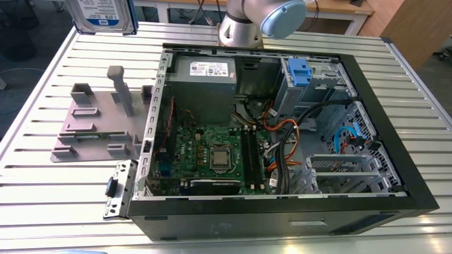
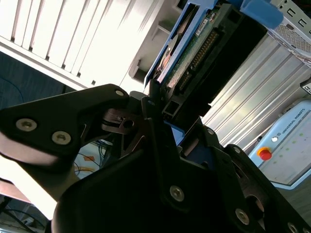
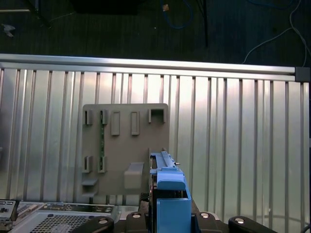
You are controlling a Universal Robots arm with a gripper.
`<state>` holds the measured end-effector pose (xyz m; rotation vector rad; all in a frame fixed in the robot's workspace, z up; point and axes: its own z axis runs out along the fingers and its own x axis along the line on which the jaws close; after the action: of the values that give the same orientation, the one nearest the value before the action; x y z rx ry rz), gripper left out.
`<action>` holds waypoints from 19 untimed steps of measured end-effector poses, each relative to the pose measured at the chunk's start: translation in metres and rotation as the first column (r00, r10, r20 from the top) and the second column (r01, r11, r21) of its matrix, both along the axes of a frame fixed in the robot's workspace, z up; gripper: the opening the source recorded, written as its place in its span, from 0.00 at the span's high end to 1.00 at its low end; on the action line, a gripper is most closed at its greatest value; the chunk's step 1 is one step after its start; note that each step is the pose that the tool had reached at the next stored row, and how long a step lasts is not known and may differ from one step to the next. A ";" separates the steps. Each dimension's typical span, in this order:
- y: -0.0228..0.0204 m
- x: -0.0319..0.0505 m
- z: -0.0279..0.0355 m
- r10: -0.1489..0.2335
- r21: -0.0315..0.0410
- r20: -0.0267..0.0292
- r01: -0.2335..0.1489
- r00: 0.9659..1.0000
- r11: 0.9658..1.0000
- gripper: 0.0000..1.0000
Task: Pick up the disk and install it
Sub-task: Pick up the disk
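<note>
The gripper [image 2: 163, 99] is clamped on the disk [image 2: 194, 53]. Its dark fingers [image 2: 153, 104] are pressed onto one short end of the drive, where the blue bracket [image 3: 170, 194] wraps the frame. The rest of the disk stands out past the fingertips, edge-on in both wrist views, its green circuit side and connector row showing in the second wrist view. In the exterior view the disk [image 1: 106, 15] hangs in the air, clear of everything, label side toward the camera.

By its look the drive is a stiff, dense metal block, fairly heavy for its size, with smooth faces that could slide in a light pinch. The plastic bracket probably flexes a little. The sound place to hold it appears to be across the two broad faces near one end, as here, away from the circuit board and connector, which would likely not take a knock.

Past the disk's free end, well apart from the fingers, a grey fixture plate [image 3: 124, 145] with raised slots lies flat on the slatted table [image 3: 233, 136]; none of its slots holds a drive.

Farther off and to one side of the fingers sits the open computer case [image 1: 367, 106], lying on its side. Its drive bay [image 1: 321, 79] is past the power supply from the fingertips, with a small blue clip [image 1: 300, 71] beside it, and no drive is seated there yet.
</note>
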<state>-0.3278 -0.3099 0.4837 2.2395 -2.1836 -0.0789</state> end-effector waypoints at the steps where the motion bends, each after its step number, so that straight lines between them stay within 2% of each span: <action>1: 0.0000 0.0005 0.0000 0.000 0.000 0.000 0.000 1.000 1.000 0.63; 19: 0.0000 0.0072 0.0000 0.000 0.000 0.000 0.000 1.000 1.000 0.63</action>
<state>-0.3206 -0.3098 0.4838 2.2394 -2.1835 -0.0788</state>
